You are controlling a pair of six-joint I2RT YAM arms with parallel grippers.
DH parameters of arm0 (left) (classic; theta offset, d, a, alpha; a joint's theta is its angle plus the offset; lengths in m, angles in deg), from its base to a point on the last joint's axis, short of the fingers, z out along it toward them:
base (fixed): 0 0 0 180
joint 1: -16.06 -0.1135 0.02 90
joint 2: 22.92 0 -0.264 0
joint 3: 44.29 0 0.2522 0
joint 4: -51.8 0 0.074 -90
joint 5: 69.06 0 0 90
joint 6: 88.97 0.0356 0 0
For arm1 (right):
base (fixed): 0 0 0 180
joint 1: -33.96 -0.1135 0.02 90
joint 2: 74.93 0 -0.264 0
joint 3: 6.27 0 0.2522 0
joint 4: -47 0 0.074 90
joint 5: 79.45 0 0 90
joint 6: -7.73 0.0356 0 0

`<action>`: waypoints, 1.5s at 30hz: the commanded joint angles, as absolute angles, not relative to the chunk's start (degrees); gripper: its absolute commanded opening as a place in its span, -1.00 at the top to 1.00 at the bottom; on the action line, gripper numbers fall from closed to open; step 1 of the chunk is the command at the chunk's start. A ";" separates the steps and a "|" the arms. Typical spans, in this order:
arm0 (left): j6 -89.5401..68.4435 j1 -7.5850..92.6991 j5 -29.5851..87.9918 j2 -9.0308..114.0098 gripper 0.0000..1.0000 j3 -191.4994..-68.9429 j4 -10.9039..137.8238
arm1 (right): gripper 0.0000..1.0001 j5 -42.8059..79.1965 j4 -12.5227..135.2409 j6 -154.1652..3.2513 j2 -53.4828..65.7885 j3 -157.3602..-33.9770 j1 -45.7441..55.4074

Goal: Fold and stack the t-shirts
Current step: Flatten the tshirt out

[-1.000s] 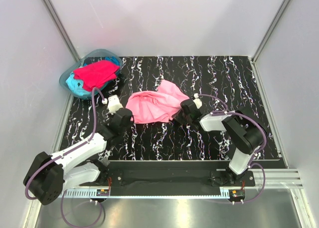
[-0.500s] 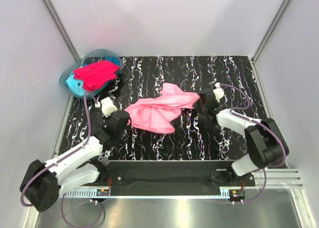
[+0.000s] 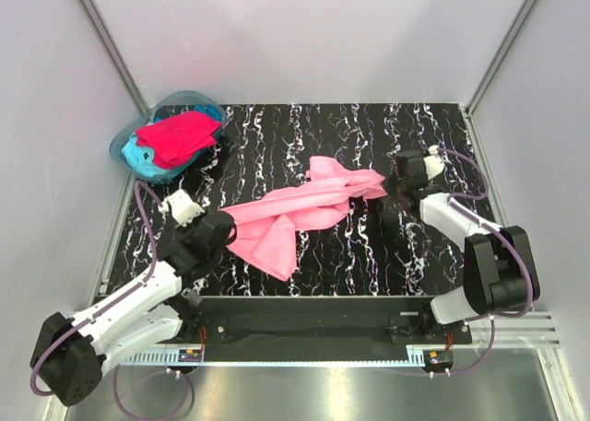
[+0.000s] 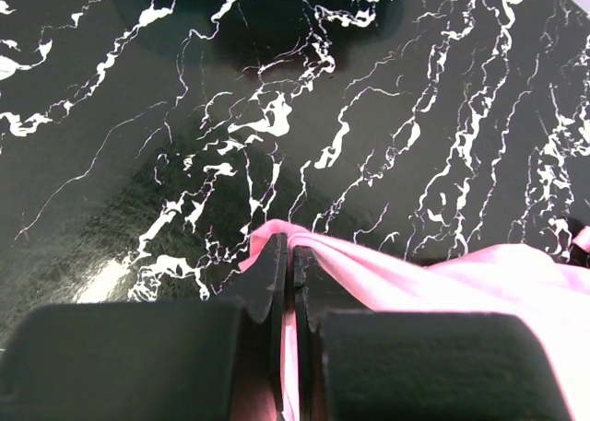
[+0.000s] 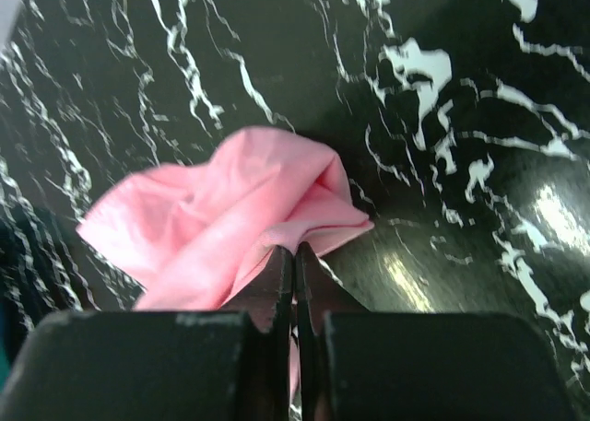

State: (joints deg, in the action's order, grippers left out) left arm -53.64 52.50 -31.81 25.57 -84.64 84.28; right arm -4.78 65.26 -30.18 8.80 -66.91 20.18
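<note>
Light pink soft cloth t-shirt (image 3: 295, 214) pinched at both ends. Left gripper (image 4: 288, 253) fingers (image 4: 265, 287) pressed all but together on a thin pink edge, with the rest of the cloth trailing toward 4 o'clock in the left wrist view. Right gripper (image 5: 295, 253) fingers (image 5: 273, 287) likewise closed to a slit on a fold of the same tee, with a bunched pink mass spreading toward 10 o'clock in the right wrist view.

From above, stretched as a twisted band across the middle of the black white-veined marble-patterned tabletop (image 3: 369, 135), from the left gripper at about 8 o'clock of the table's centre to the right gripper at about 2 o'clock. Loose flap hanging off the band toward 6 o'clock; smaller lump poking toward 12 o'clock near the right end. Resting on the surface or lifted clear at mid-span: cannot tell.

At the table's 10 o'clock corner, translucent blue-green plastic tub (image 3: 123, 150), holding crimson red cloth t-shirt (image 3: 180, 135) on top of turquoise cloth t-shirt (image 3: 140, 159), well apart from the pink one.
</note>
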 commanded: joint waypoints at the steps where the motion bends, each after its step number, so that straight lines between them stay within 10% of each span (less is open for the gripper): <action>1: -55.48 52.27 -36.45 25.69 1.00 -84.33 84.90 | 1.00 -5.27 65.60 -29.80 10.67 -71.36 24.20; 23: -40.57 65.26 -39.43 30.61 1.00 -108.75 85.52 | 1.00 -1.75 70.43 -37.36 -13.92 -77.33 27.37; 45: -12.34 92.43 -72.40 32.98 1.00 -137.49 84.99 | 1.00 -0.43 80.00 -45.79 -31.34 -94.55 27.37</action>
